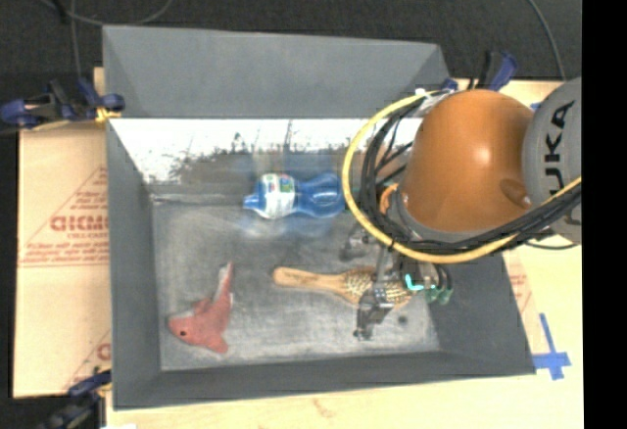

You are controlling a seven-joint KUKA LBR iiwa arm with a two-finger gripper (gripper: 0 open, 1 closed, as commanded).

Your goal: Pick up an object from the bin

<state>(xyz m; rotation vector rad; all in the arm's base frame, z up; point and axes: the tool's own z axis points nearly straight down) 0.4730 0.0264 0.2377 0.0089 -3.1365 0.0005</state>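
My gripper reaches down at the bin's right front, under the orange dome, with its fingertips at the bristle end of a wooden brush. The brush lies flat, its pale handle pointing left toward the bin's middle. Whether the fingers stand round the brush head or beside it is hard to make out. A blue and white plastic bottle lies on its side against the back wall, left of the arm.
A pink-red soft toy lies at the front left of the bin floor. The arm with its dome and looped cables covers the bin's right side.
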